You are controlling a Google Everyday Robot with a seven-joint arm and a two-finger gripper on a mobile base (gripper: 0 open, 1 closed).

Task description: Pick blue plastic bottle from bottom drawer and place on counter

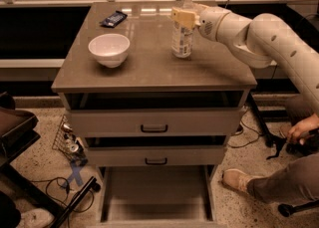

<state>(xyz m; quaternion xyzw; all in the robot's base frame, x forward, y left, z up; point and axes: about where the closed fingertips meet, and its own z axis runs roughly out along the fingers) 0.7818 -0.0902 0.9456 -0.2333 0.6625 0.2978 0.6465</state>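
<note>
- Bottle first — the blue plastic bottle [181, 40] stood upright on the counter [149, 70], toward its right part, white cap on.
- At the bottle's upper part, just under the cap, sat the gripper [183, 17], reaching in from the right on the white arm [259, 38]; whether it pinched the bottle or stood loose around it, I could not tell.
- On the counter's left half rested a white bowl [109, 49], well apart from the bottle; a dark packet [113, 19] lay behind it near the back edge.
- Below, the bottom drawer [154, 197] was pulled out — its grey floor in view; the two upper drawers [154, 122] with black handles stood slightly ajar.
- Right of the cabinet, a person's shoe [237, 179] rested on the speckled floor.
</note>
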